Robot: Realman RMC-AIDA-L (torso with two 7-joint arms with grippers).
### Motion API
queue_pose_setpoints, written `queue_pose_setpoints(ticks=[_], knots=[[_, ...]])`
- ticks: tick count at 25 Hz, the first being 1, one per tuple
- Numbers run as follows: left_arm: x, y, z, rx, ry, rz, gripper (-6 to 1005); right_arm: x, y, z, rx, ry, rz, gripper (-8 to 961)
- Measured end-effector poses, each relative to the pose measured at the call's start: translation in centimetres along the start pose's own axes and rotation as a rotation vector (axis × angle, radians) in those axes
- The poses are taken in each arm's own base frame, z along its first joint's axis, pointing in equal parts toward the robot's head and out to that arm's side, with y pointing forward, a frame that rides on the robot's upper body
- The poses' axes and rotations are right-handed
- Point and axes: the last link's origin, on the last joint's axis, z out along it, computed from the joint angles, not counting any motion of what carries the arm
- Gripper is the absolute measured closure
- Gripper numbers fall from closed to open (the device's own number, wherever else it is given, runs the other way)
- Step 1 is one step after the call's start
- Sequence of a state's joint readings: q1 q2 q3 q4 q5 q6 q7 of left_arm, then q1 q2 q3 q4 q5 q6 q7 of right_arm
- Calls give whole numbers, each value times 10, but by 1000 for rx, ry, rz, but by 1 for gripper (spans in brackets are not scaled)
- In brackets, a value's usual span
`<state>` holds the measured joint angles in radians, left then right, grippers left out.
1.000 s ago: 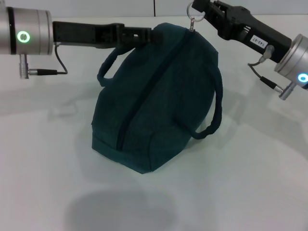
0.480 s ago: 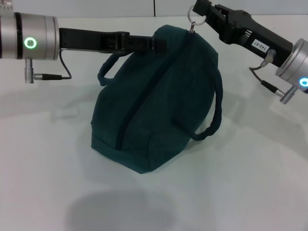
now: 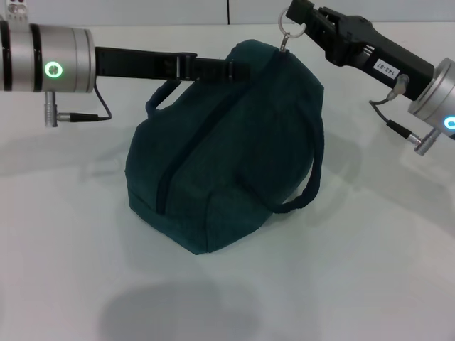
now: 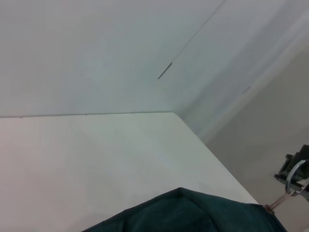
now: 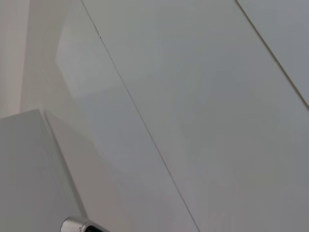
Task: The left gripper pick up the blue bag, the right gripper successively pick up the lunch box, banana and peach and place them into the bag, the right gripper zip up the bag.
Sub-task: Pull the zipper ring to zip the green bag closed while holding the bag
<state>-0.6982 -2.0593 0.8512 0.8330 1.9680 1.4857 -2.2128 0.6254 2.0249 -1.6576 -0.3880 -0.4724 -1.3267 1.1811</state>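
The blue bag [image 3: 227, 149] stands on the white table [image 3: 370, 270] with its zipper line closed along the top. My left gripper [image 3: 238, 68] reaches in from the left and is open at the bag's top edge. My right gripper [image 3: 293, 20] comes from the upper right and is shut on the metal zipper ring [image 3: 286, 28] at the far end of the zipper. The left wrist view shows the bag's top [image 4: 193, 215] and the zipper ring [image 4: 294, 178]. The lunch box, banana and peach are out of view.
One carrying strap [image 3: 313, 167] hangs loose on the bag's right side, and another strap [image 3: 160, 96] loops below my left arm. A wall runs behind the table's far edge [image 3: 142, 24].
My left arm has pushed further right along the bag's top. The bag's base has slid a little left. The right gripper has stayed in place.
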Motion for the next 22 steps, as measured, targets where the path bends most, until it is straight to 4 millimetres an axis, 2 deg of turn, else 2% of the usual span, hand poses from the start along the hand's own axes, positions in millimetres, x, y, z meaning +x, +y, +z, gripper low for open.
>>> queue_pose_setpoints(ticks=[7,12,22], knots=[[1,-2,2,17,6,47,151,0,-1,-2,6,-3,2,937],[-2,-1,5,14,-8,97,366,0,-1,-3,9,-7,3,937],[-3,0,7,13,-12,114,475,-1,-2,-3,13,-7,2,936]])
